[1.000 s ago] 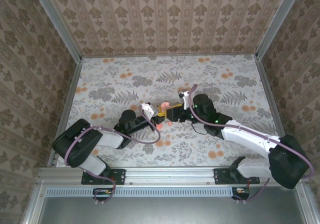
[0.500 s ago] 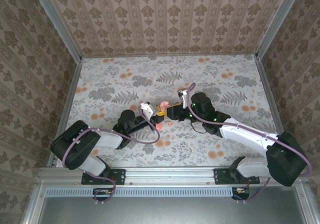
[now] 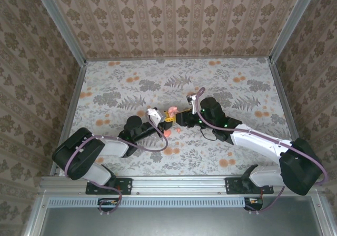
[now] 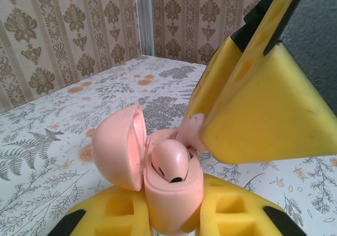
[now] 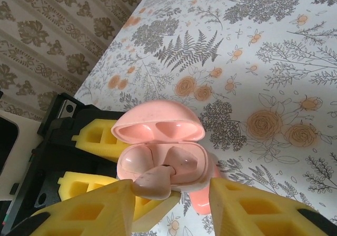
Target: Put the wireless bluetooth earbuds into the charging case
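Black-white arms (image 3: 258, 141), purple cables (image 3: 154, 148), yellow pads (image 4: 253, 115)

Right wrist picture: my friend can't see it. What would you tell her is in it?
An open pink charging case, held in the yellow foam fingers of the left gripper, has one earbud seated inside. A second earbud rests at its front rim, against one finger of the right gripper, over flowered cloth.

Flower-printed tablecloth (image 3: 131, 88), a small coral-pink piece (image 3: 167, 133) on it.

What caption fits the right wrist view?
Left gripper holds open charging case: one earbud seated, second at its rim by right gripper.
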Motion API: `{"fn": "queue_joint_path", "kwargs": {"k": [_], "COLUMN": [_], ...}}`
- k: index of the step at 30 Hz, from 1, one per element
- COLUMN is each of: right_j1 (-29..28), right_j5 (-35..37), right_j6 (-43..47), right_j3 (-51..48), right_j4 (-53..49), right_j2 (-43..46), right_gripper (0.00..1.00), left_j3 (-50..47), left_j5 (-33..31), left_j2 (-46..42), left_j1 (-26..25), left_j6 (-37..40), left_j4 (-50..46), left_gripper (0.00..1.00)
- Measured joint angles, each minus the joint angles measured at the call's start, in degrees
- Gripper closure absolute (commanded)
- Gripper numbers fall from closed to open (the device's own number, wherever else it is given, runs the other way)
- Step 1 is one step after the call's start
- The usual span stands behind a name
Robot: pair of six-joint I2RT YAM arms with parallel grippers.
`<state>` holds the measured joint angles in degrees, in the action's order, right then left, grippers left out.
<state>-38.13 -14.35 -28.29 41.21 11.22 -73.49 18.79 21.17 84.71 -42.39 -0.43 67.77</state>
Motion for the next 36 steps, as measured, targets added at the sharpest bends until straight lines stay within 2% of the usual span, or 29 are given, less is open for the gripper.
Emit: {"fn": "queue_joint_path", "kwargs": {"k": [31, 36], "right_j1": [0.9, 1.1], "right_j5": [2.1, 1.9], "right_j6": [-0.2, -0.3], "right_j3": [-0.1, -0.1], "right_j4": [-0.9, -0.4], "right_j2": [1.4, 1.5], "right_gripper": [0.62, 0.65], "left_j3": [0.0, 0.0], "left_j5": [-0.2, -0.2], "left_j2": [-1.2, -1.8], "left_j1": [0.0, 0.0], "left_j6": [0.0, 0.0], "left_j4": [-1.6, -1.9], "left_gripper": [0.93, 0.93]}}
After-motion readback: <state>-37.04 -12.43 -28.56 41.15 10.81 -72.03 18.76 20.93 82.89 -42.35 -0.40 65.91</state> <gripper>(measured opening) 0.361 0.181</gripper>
